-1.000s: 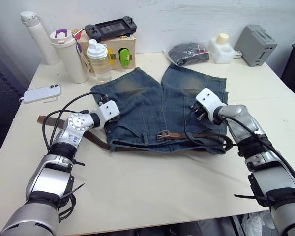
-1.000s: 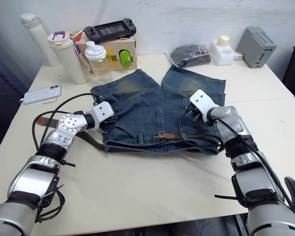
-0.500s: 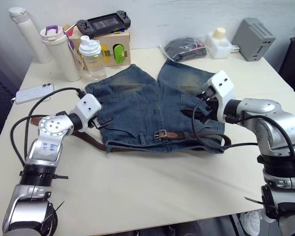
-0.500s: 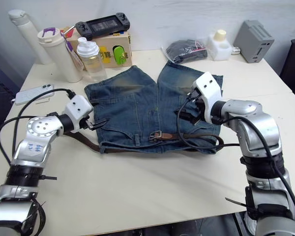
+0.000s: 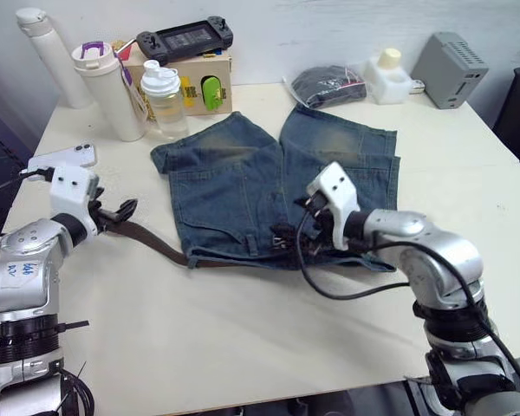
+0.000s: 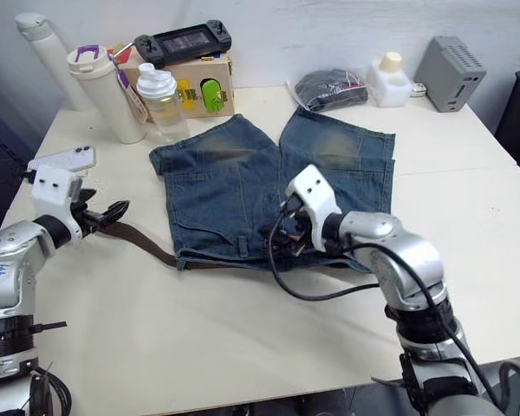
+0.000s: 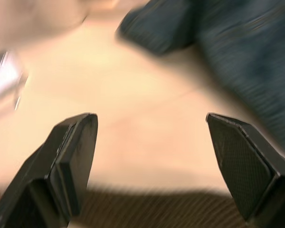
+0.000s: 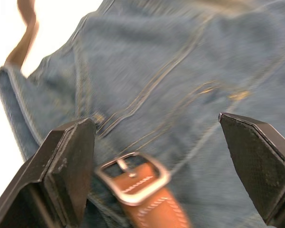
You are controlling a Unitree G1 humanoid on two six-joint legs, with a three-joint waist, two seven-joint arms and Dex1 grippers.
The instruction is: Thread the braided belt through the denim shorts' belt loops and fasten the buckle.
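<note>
Braided belt point(image 5: 152, 242) seen partly threaded along denim shorts point(image 5: 269, 186) waistband; tail trailed on table. Buckle point(image 8: 133, 178) unfastened, framed by spread right gripper point(image 8: 164, 164). Left gripper point(image 7: 156, 156) spread over tail.

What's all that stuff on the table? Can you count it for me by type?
Bottles: 3
Clothing: 2, shorts and belt
Electronics: 3, phone, game console, grey box
Cardboard box: 1
Bagged dark bundle: 1
White jug: 1
Total: 11
</note>
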